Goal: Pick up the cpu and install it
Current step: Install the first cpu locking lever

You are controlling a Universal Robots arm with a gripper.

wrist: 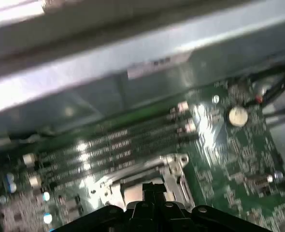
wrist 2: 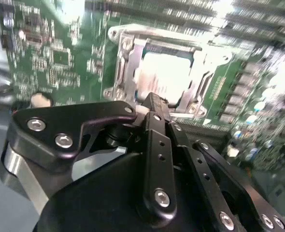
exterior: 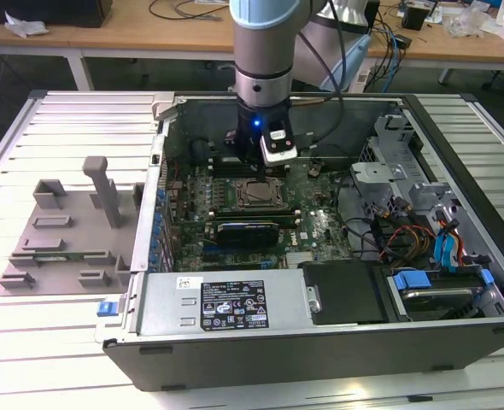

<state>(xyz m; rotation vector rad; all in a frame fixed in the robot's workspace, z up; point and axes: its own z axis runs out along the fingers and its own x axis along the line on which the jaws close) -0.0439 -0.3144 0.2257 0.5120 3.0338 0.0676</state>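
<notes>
Robot gripper hovers over the motherboard socket; cpu sits inside it, just beyond the closed, empty fingers, partly hidden.

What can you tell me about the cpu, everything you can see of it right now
The cpu is a flat square chip with a pale, shiny metal top. In the second wrist view it lies level inside the metal socket frame on the green motherboard, with the frame's silver rim around it. The gripper hangs just over its near edge; whether they touch cannot be told. In the exterior view it sits below the arm, mid-board.
</notes>
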